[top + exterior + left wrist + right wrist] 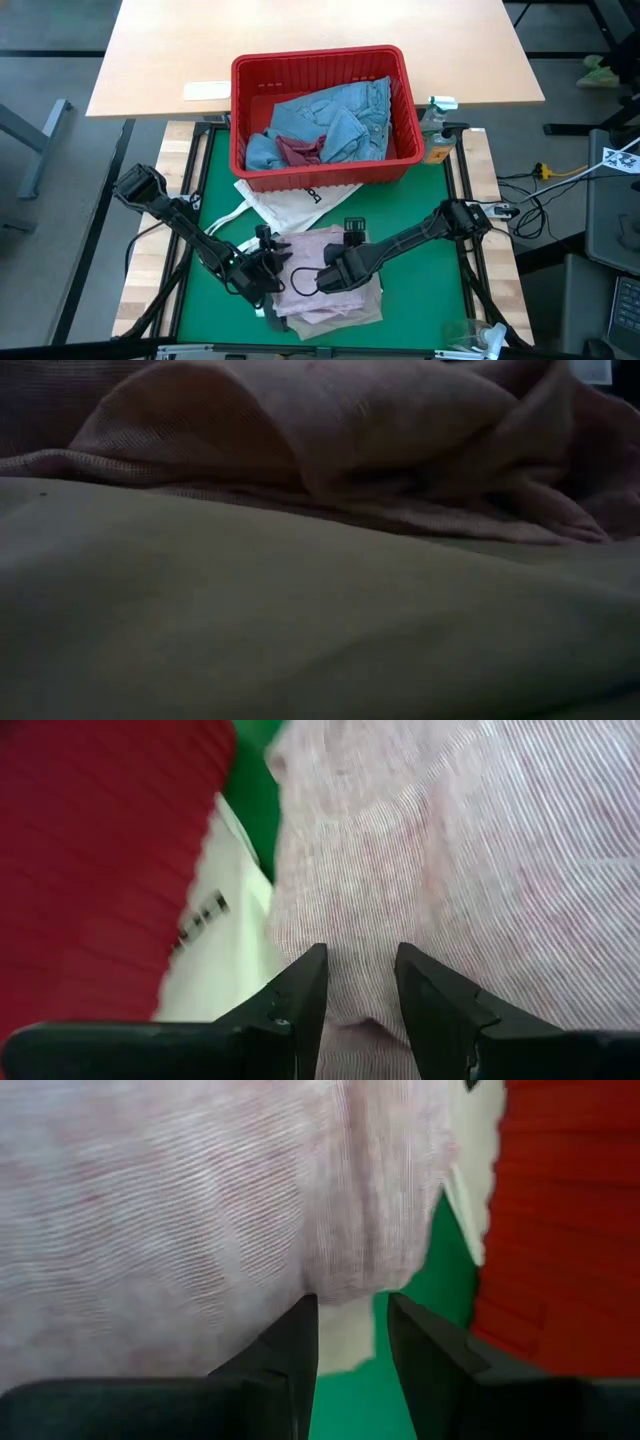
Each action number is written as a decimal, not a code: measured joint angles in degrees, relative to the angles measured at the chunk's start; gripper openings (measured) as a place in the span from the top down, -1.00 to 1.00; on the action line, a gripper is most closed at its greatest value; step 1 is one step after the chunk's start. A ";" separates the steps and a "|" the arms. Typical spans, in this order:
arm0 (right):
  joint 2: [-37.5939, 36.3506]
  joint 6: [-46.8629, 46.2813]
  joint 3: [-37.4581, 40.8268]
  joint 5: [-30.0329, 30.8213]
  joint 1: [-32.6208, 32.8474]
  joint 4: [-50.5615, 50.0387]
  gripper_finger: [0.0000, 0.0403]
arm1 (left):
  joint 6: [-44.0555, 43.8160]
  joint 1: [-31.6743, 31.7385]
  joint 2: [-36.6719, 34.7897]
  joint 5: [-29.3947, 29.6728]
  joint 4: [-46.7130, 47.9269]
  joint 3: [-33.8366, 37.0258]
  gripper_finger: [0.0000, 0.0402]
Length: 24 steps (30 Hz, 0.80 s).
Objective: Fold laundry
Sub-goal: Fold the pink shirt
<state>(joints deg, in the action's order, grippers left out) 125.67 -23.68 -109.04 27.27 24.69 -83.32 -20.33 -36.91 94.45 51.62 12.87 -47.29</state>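
The mottled pink top lies folded on the green mat, over a beige garment near the table's front. In the low view the pink top arches over the beige cloth. My left gripper stands at the top's left side and my right gripper over its right edge, each part open over the pink cloth. Light blue denim jeans lie in the red basket. My left gripper is part open over the pink top, coming in slanting down from the table's left. How many layers, if any, it has between its fingers I cannot tell. The cloth spreads away beyond the fingertips, slack. My right gripper is part open above the pink top's edge, pointing steeply down from the right. Green mat shows through the gap between its fingers. The cloth beyond the edge looks raised off the mat.
A white tote bag with black lettering lies between the basket and the pink top. The basket stands at the mat's far edge, a wooden table behind it. Small bottles stand to the basket's right.
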 joint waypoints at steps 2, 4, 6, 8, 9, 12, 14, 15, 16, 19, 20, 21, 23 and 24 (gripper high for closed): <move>0.00 -0.01 2.34 -0.50 0.00 2.55 0.39 | -2.33 0.23 0.00 -3.04 2.39 -0.02 0.42; 0.00 0.00 4.47 -1.45 0.00 4.56 0.39 | -3.50 0.51 0.00 -5.39 2.99 -0.02 0.42; 0.00 -0.01 6.32 -2.70 0.00 5.84 0.39 | -3.49 0.70 0.00 -6.20 2.84 -0.02 0.42; 0.00 -0.06 7.44 -3.63 0.00 6.45 0.39 | -3.31 0.70 0.00 -5.94 2.81 -0.02 0.42; 0.00 -0.04 7.69 -3.94 0.00 6.39 0.39 | -3.28 0.68 0.00 -5.53 2.81 -0.02 0.42; 0.00 -0.04 7.64 -4.20 0.02 6.12 0.39 | -3.18 0.68 0.00 -5.30 2.84 -0.02 0.42; 0.00 -0.04 6.79 -4.35 0.02 5.04 0.39 | -3.13 0.68 0.00 -5.29 2.84 -0.02 0.42; 0.00 -0.04 6.21 -4.37 0.04 4.38 0.39 | -3.13 0.68 0.00 -5.29 2.87 -0.02 0.42; 0.00 -0.02 5.60 -4.37 0.04 3.84 0.39 | -3.13 0.68 0.00 -5.27 2.90 -0.02 0.42; 0.00 0.00 3.64 -4.38 0.04 2.31 0.39 | -3.17 0.85 0.00 -4.56 2.15 -0.02 0.42; 0.00 0.00 2.71 -4.30 0.05 1.48 0.39 | -3.42 0.94 0.00 -4.46 1.29 -0.02 0.42; 0.00 0.02 1.80 -4.12 0.07 0.73 0.39 | -3.44 1.07 0.00 -4.51 0.19 0.00 0.42; -0.04 0.07 0.30 -3.92 0.07 -0.55 0.39 | -3.20 1.48 0.00 -4.43 -2.61 0.00 0.42; -0.04 0.07 -0.49 -3.89 0.07 -1.46 0.39 | -3.12 1.73 0.00 -4.45 -3.98 0.00 0.42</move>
<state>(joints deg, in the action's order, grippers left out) 125.62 -23.62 -109.53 23.38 24.75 -84.78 -23.45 -35.18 94.45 47.17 8.89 -47.29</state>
